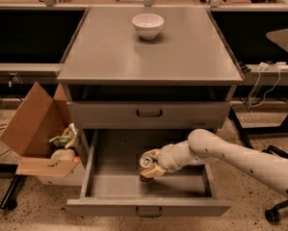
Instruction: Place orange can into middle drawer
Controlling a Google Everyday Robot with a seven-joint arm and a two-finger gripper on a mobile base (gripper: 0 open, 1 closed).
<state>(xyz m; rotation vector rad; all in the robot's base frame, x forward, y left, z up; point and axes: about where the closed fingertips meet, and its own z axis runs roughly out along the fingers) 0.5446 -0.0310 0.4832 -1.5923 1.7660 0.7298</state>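
1. Inside the middle drawer [112, 183], a wide shallow grey metal drawer standing open with a small dark handle on its front, the orange can [146, 163] sits low over the floor near the centre. It is a small orange-brown drink can with a silver pull-tab top, and it is roughly upright with that top facing up. Whether its base touches the drawer floor cannot be told.
2. Over the drawer's right wall reaches the pale robot arm [240, 159]. Its two-finger gripper [150, 170] is at the drawer's centre, with the fingers [157, 169] clasped around the can's side wall.
3. Handling, by judgement:
   - The can is probably light, with a thin, smooth metal wall that slips easily and dents under a hard squeeze.
   - A moderate grip across the body at mid-height suits it best, clear of the rim and tab.
4. Because the can is round, it would likely roll if let go while tilted. Setting it upright onto the drawer floor before opening looks safer.
5. Outside the drawer:
   - An identical closed grey drawer [149, 113] lies directly above.
   - A white bowl [148, 25] stands on the cabinet top, above and behind.
   - A brown cardboard box [30, 121] stands to the left.
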